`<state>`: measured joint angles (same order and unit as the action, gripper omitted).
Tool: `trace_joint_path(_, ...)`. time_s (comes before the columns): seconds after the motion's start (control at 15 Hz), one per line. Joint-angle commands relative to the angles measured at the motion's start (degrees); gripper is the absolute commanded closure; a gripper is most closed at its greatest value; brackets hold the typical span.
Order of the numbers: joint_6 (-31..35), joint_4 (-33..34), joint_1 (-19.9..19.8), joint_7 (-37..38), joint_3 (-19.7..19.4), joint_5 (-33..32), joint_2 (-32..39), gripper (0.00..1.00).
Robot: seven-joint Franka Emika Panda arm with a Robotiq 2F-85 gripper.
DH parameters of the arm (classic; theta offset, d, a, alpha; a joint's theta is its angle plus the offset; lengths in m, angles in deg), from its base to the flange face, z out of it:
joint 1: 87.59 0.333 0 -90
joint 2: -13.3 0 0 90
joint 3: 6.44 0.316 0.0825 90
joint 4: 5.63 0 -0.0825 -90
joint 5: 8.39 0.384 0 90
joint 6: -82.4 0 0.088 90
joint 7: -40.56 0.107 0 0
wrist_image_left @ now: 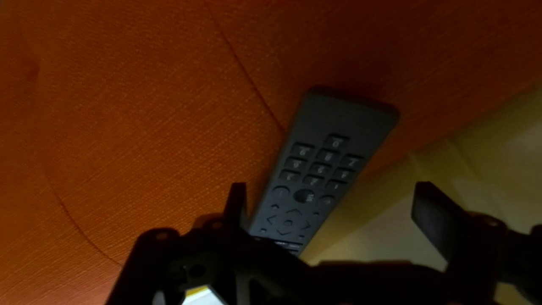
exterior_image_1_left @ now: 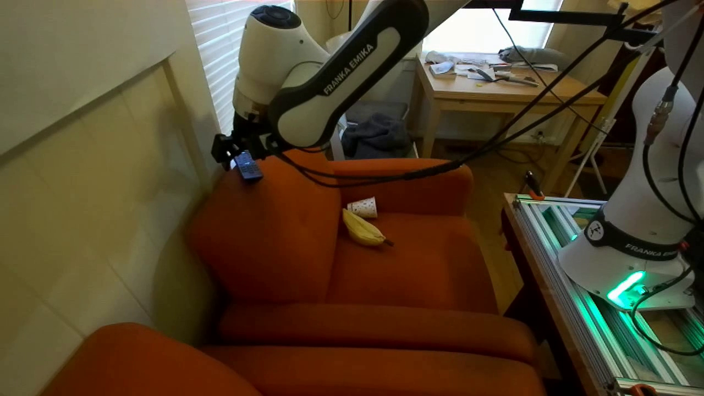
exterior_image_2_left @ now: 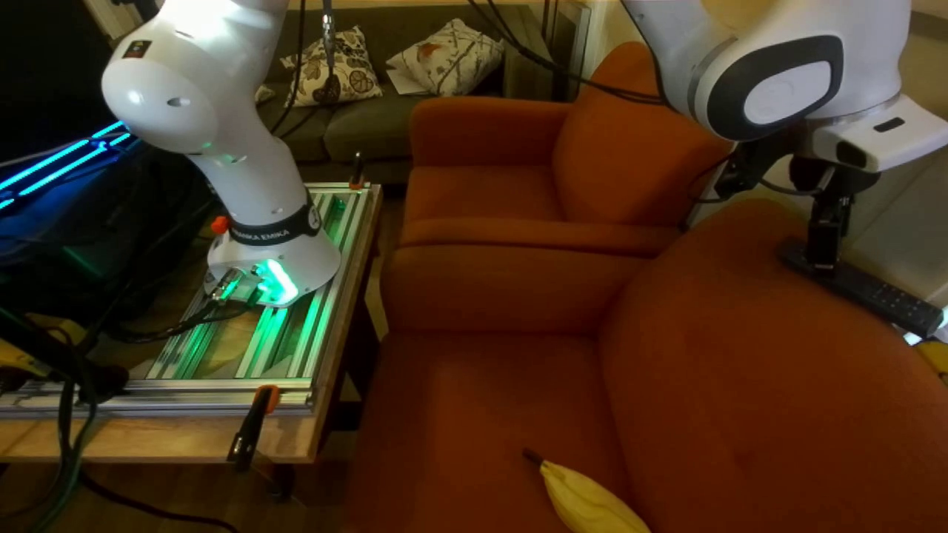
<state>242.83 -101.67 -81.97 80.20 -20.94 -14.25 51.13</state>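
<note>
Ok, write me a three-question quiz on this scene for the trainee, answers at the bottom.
1. Which of these is nearest the gripper?
(a) a pillow
(b) the remote
(c) the desk
2. True or false: the gripper is shut on the remote.
3. Fill in the gap: in an exterior view, the banana is on the orange seat, beside a spotted ____.

Key: 1. b. 2. False; the fingers stand apart. 3. The missing word is cup.

Black gripper point(wrist_image_left: 331, 201); dark grey remote point(wrist_image_left: 317, 171) at the top edge of an orange armchair point(exterior_image_1_left: 280, 242); yellow banana point(exterior_image_1_left: 363, 230) and white cup point(exterior_image_1_left: 363, 208) with small specks
</note>
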Motion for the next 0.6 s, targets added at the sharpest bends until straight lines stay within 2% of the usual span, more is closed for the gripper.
trace_joint_path(0.0, 1.0, 1.3, 0.3, -2.2, -1.1, 0.7, 1.8, 0.0)
trace_joint_path(0.27, 0.7, 1.8, 0.7, -2.3, -2.1, 0.7, 3.1, 0.0)
trace_joint_path(0.33, 0.5, 2.0, 0.8, -2.4, -2.4, 0.7, 3.5, 0.2)
trace_joint_path(0.53, 0.2, 2.5, 1.0, -2.5, -2.8, 0.8, 4.2, 0.41)
